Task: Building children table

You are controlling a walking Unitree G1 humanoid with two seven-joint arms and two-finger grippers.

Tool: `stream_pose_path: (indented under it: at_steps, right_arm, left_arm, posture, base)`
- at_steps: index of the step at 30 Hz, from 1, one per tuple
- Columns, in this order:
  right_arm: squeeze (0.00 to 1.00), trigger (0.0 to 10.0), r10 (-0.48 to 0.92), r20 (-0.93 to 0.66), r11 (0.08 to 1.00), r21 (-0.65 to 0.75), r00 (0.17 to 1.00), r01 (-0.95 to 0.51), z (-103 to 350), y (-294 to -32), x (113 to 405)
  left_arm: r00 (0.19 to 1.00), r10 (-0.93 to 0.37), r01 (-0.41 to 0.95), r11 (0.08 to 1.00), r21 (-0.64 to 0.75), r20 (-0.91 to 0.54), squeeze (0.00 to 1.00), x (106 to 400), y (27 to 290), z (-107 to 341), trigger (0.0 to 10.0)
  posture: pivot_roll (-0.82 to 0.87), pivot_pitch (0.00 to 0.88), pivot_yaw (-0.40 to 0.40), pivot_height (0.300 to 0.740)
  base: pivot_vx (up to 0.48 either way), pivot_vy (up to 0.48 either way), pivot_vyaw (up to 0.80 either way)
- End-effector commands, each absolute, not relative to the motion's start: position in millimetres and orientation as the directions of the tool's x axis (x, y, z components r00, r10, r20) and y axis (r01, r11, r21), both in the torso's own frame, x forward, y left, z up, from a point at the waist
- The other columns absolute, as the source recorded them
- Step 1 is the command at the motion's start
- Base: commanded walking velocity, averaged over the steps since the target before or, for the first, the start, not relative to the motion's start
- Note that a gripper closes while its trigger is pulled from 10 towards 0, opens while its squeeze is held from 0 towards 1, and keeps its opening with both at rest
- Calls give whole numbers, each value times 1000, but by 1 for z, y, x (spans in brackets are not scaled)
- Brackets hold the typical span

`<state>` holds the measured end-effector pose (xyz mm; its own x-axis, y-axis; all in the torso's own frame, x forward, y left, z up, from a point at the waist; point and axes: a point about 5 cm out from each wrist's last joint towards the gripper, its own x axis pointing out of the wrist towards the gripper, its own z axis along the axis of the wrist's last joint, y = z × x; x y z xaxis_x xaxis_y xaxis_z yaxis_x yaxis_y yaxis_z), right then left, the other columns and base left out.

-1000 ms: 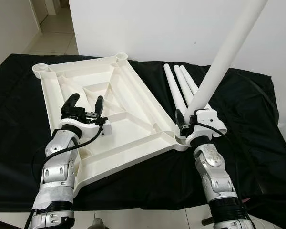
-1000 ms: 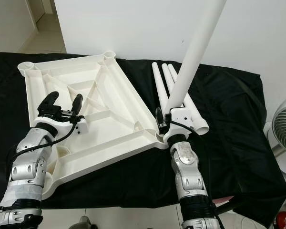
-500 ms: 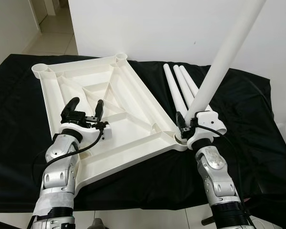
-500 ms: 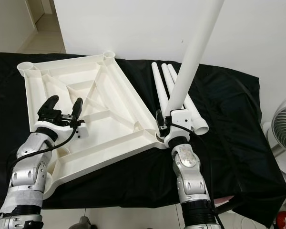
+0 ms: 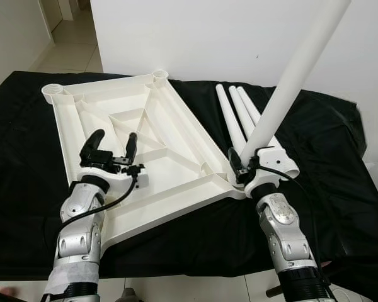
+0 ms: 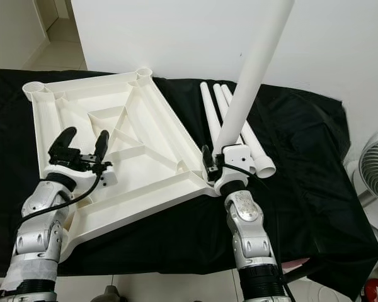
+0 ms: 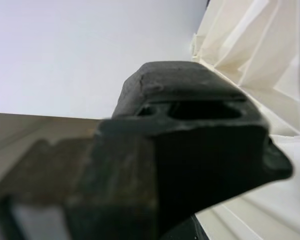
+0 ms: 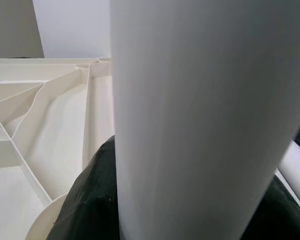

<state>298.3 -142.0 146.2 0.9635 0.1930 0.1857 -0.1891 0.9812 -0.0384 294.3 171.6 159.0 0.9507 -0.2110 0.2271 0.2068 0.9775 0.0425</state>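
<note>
black cloth (image 5: 315, 157) | upturned white tabletop (image 5: 145, 151) | three white legs (image 5: 236, 110)

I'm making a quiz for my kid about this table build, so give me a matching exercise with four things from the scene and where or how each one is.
Things:
1. tabletop
2. held leg
3. spare legs
4. left gripper

States:
A. lying side by side on the black cloth
B. jaws open, hovering over the ribbed underside
C. upside down on the black cloth
D. gripped by the right gripper at a corner socket, tilted up

Pairs: 1-C, 2-D, 3-A, 4-B
</note>
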Motion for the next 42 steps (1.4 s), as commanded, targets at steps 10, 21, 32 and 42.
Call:
stream_pose_path:
  at_steps: [10, 21, 32, 42]
  right_arm:
    - [0, 10000, 180, 209, 984, -44, 961, -175, 149, -151, 300]
    - [0, 10000, 178, 210, 984, -51, 961, -171, 149, -153, 301]
    - [0, 10000, 170, 210, 985, -56, 963, -162, 149, -155, 302]
    - [0, 10000, 166, 214, 986, -57, 963, -158, 149, -156, 303]
  left_arm:
    - [961, -134, 136, 991, 6, 244, 0, 293, 171, 157, 10000]
    - [962, -136, 137, 990, 13, 236, 0, 293, 170, 155, 10000]
    - [961, -151, 149, 988, 27, 233, 0, 296, 170, 155, 10000]
    - [959, -155, 152, 988, 32, 237, 0, 297, 170, 157, 10000]
  posture:
    - [28, 0, -55, 740]
    - [26, 0, -58, 740]
    - [26, 0, -52, 740]
    - [28, 0, -49, 740]
  base:
    - [0, 0, 0]
    - [0, 0, 0]
    - [0, 0, 0]
    - [0, 0, 0]
